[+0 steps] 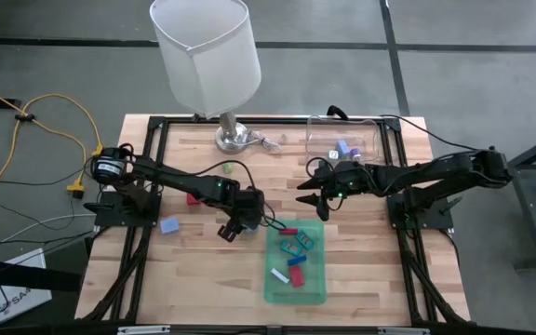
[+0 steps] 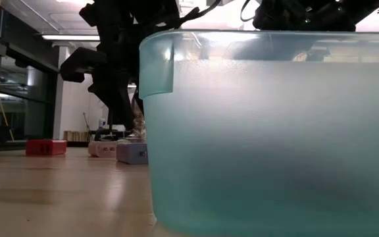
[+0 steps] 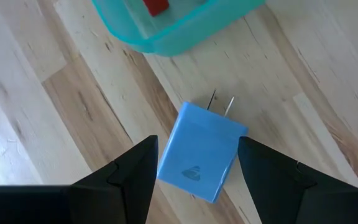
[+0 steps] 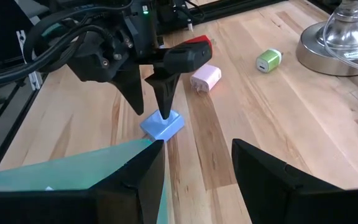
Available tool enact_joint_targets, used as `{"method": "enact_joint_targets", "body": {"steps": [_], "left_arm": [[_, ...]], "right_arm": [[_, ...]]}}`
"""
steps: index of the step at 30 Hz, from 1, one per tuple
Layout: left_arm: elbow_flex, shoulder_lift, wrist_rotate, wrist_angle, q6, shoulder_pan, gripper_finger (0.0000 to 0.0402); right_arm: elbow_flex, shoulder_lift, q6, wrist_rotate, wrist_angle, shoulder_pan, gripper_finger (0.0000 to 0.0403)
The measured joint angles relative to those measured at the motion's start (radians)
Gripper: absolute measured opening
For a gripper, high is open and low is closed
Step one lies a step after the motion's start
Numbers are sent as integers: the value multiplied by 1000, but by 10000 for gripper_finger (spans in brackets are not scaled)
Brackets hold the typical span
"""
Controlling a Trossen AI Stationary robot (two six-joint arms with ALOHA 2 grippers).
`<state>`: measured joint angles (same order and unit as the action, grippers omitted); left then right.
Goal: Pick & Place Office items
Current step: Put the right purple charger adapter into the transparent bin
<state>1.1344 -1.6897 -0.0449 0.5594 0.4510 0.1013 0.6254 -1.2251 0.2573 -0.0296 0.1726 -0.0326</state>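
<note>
Blue charger [image 3: 201, 152] below open left jaws — unclamped.

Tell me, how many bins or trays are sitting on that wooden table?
2. A flat green translucent rectangular tray lies at the near middle of the table. A clear plastic rectangular container stands at the far edge, right of the white-shaded table lamp. None seems hidden.

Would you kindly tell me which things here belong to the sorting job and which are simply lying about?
Job: blue charger block below the left pincer's open fingers; pink block; green block; green tray.
Lying about: lamp; yellow cable.
</note>
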Motion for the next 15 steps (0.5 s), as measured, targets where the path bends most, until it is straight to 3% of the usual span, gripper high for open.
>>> {"method": "enact_joint_targets", "body": {"steps": [15], "left_arm": [[-1, -13, 14, 11, 99, 2, 279]], "right_arm": [[0, 0, 0, -3, -1, 0, 174]]}}
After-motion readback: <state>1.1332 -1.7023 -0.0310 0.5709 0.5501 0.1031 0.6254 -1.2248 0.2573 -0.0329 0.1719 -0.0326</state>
